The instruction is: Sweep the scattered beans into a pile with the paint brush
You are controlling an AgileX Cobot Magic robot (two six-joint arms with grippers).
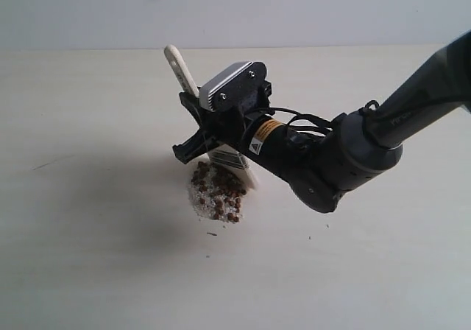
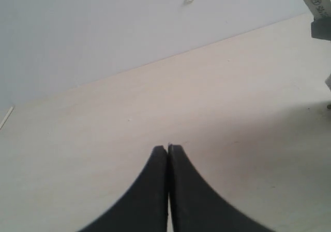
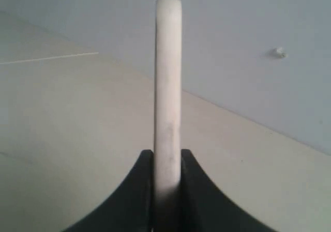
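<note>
Tilted paint brush point(image 1: 180, 71) (bristles down) at reddish-brown pile point(image 1: 217, 191)

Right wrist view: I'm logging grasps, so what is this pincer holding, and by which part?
The right pincer is shut on the paint brush, gripping its wooden handle.

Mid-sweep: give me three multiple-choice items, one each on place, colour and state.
1. Where are the brush bristles relative to the pile?
A) far left of it B) at its edge C) raised high above it
2. What colour are the beans?
A) green B) blue C) reddish-brown
3. The left jaws are:
A) shut, empty B) wide open C) holding the brush
1 B: the bristles sit at its rim.
2 C: reddish-brown specks fill the mound.
3 A: the left wrist view shows them pressed together, nothing between.
</note>
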